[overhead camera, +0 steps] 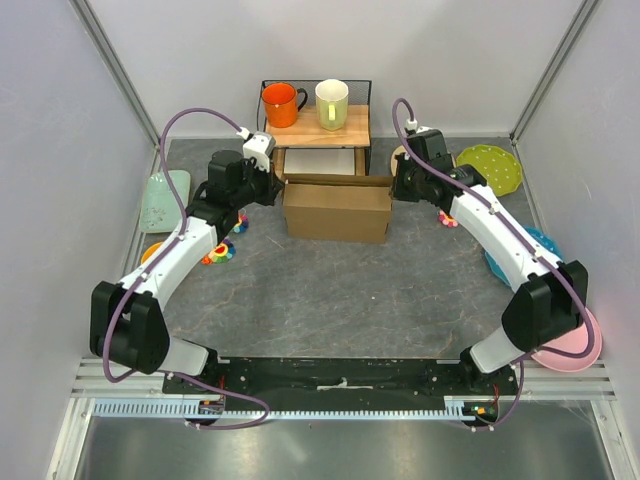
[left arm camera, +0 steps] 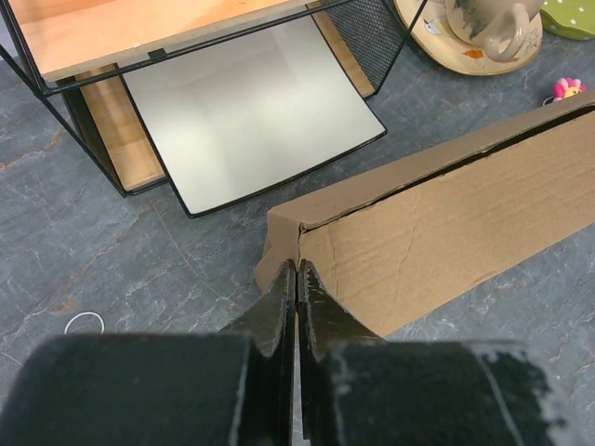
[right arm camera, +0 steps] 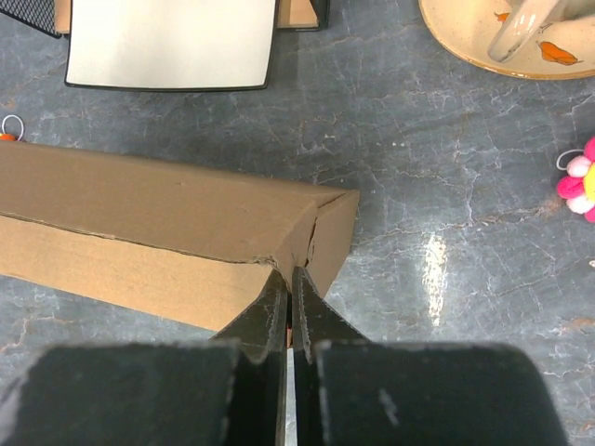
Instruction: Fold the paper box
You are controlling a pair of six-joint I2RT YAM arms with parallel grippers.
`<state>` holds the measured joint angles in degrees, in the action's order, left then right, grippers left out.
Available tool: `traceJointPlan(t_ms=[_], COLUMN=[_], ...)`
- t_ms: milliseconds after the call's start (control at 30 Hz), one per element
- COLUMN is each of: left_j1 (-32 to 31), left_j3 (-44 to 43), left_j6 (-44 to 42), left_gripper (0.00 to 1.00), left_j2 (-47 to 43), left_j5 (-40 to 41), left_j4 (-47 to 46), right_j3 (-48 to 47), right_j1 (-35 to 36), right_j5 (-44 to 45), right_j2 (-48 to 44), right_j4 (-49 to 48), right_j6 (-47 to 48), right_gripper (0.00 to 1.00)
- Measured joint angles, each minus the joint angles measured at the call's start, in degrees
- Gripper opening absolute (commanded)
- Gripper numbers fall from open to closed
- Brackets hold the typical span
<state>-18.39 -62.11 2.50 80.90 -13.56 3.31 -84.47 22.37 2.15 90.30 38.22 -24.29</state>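
The paper box [overhead camera: 337, 212] is plain brown cardboard, standing on the grey mat in front of the shelf. My left gripper [overhead camera: 278, 186] is at its left top corner. In the left wrist view the fingers [left arm camera: 297, 268] are shut at the box's [left arm camera: 446, 232] corner seam, apparently pinching a thin cardboard edge. My right gripper [overhead camera: 396, 186] is at the right top corner. In the right wrist view it [right arm camera: 286, 274] is shut at the end of the box [right arm camera: 139, 204], with a sliver of cardboard between the jaws.
A wire shelf [overhead camera: 316, 130] behind the box carries an orange mug [overhead camera: 282, 104] and a cream mug [overhead camera: 332, 103]; a white tray [left arm camera: 251, 111] lies under it. A beige plate [right arm camera: 521, 46] with a cup, a green plate [overhead camera: 490, 168], blue [overhead camera: 530, 250] and pink [overhead camera: 570, 345] plates are on the right. A mint dish [overhead camera: 165, 200] and colourful toy [overhead camera: 220, 252] lie left.
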Motion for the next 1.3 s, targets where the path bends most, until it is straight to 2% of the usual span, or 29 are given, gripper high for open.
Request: traceJointPlan(t_ms=[300,833,933,1100,1300], left_j1=[0.0,-0.02,-0.02,-0.15,-0.83], left_j3=[-0.26,-1.7,-1.7,-1.73,-1.73], left_j6=[0.02,0.33,0.39,0.46,0.85], left_gripper=[0.02,0.03,0.08,0.33,0.45], left_j2=[0.33,1.22,1.25,1.42,2.12], left_j5=[0.04,0.07,0.07,-0.09,-0.28], left_j4=[0.11,1.46,1.62,2.95,5.16], right_j3=[8.17,15.58,15.69,15.69,15.69], right_j1=[0.79,2.95,2.97,2.99,3.02], right_j5=[2.97,8.55,8.55,8.52,8.52], right_j2=[-3.43,-6.69,-6.69,-6.69,-6.69], right_j4=[-10.75,-19.71,-19.96,-19.98,-20.0], right_j6=[0.76,2.64,2.69,2.69,2.93], right_gripper=[0.0,0.0,0.0,0.0,0.0])
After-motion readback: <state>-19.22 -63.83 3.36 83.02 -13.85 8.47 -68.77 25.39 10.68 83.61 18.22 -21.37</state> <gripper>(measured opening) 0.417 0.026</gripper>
